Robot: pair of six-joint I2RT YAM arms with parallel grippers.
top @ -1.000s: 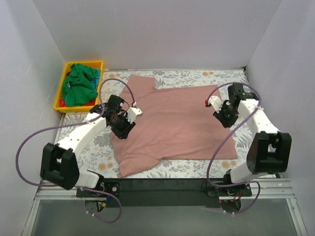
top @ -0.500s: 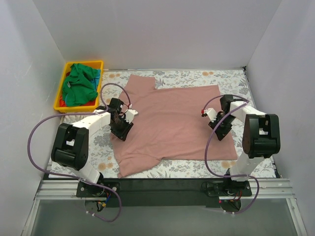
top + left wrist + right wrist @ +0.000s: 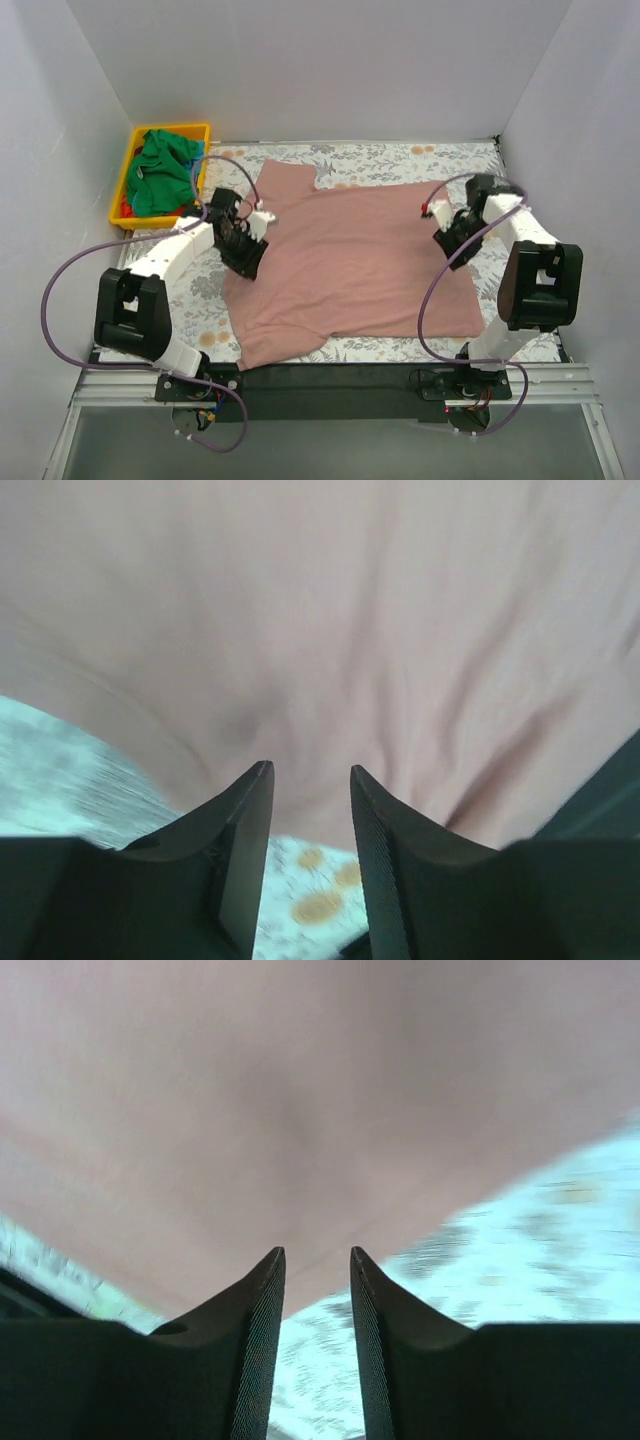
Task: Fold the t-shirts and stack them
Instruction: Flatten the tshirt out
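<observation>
Your floral-covered table carries the soft, wrinkled pink t-shirt, spread flat. Green t-shirt sits crumpled in the yellow bin. Left end effector and right end effector each hover part open near the pink shirt's edge.

The top view looks down from above and behind the arm bases, which sit along the bottom of the frame, and takes in the whole tabletop up to the back wall. Each wrist view looks out close along its own end effector, left and right, whose fingers fill the lower frame. Both face the pink shirt from very near. All three views share that shirt and strips of the floral tabletop beside it.
</observation>
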